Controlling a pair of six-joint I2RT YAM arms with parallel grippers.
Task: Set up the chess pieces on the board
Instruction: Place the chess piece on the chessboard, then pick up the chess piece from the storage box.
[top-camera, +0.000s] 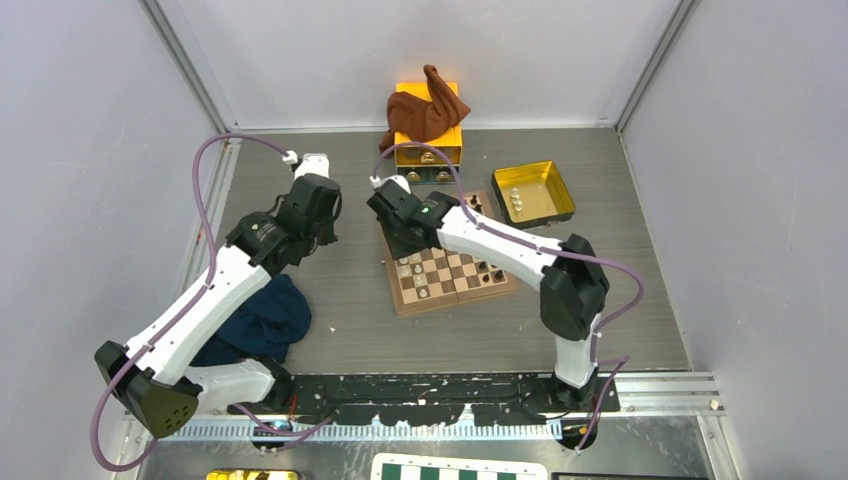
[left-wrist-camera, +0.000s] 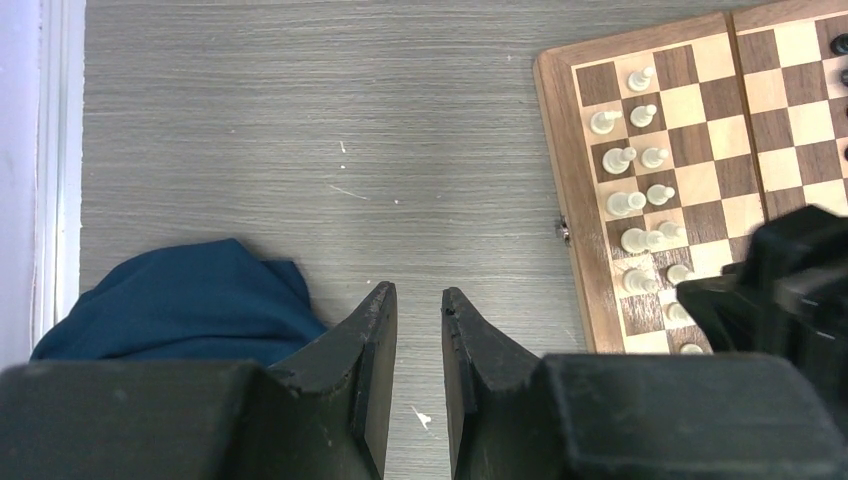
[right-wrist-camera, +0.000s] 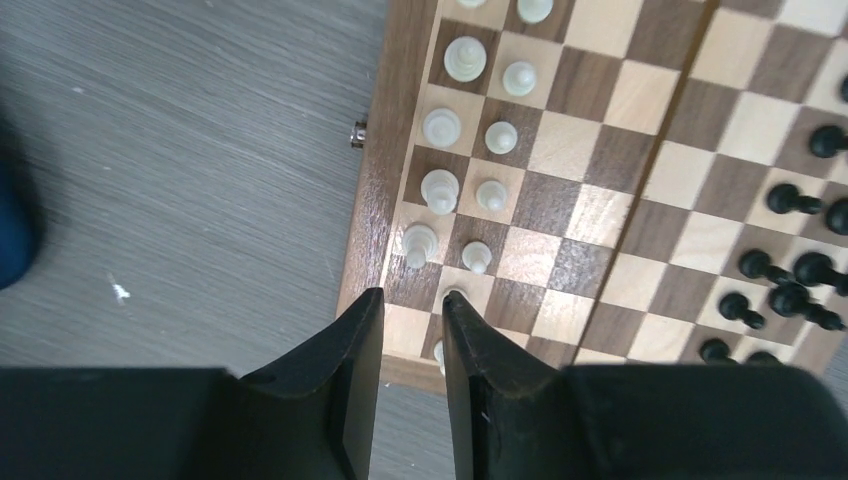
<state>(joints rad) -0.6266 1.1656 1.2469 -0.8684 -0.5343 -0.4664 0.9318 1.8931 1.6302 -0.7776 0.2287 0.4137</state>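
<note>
The two black fingers (right-wrist-camera: 365, 330) of the right hand (right-wrist-camera: 412, 296) fill the bottom of its wrist view; they stand only a little apart and I see nothing between them, so this hand is slightly open and empty. It hangs over a corner of the board (right-wrist-camera: 375, 200), at the end of the cream pieces (right-wrist-camera: 440, 188), which stand upright in two neat lines along one edge, with a few edge squares towards the corners still empty. One cream piece (right-wrist-camera: 452, 294) peeps out just beside the tip of one finger, and I judge that the hand is there to work on the last places of this corner. I cannot tell whether it has to do with this piece. The dark pieces (right-wrist-camera: 790, 200) are gathered on the opposite side of the board, closer together and less tidy, so that side probably needs more care. The left hand (left-wrist-camera: 418, 288) is also slightly open and empty. It hovers over the bare grey surface (left-wrist-camera: 300, 120) between the blue cloth (left-wrist-camera: 190, 300) and the board, I think so that it does not disturb the right arm. In the top view the yellow tray (top-camera: 546, 166) beyond the board holds a few pale pieces (top-camera: 515, 200), so the task seems far along but not finished.
</note>
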